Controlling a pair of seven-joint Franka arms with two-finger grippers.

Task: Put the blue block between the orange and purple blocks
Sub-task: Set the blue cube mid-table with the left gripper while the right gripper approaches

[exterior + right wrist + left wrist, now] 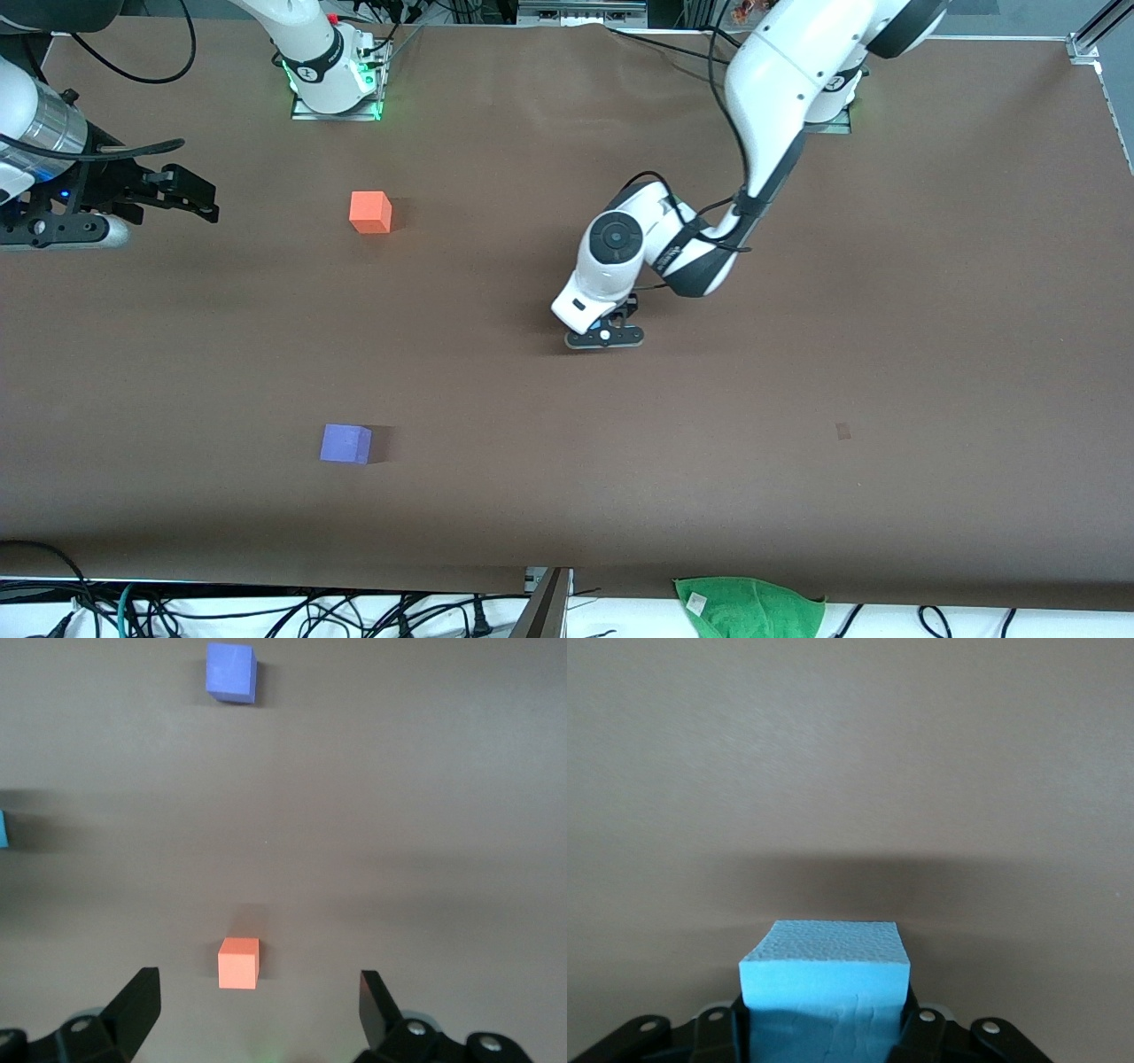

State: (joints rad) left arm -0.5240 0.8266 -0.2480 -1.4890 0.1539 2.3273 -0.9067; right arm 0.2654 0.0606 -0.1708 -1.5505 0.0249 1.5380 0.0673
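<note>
Sky-blue and clamped tight in the left gripper [824,1041] mid-table, the blue block [824,979] is on the carry; next it gets set down about here, while the right gripper [257,1005] waits wide open at the table's right-arm edge.

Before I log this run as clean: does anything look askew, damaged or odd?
Nothing stands out. The orange block and purple block sit flat, apart; the left claw holds the blue block squarely.

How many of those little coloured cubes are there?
3. The orange block sits nearer the robots' bases, the purple block nearer the front camera, and the blue block is gripped in the left claw mid-table.
</note>
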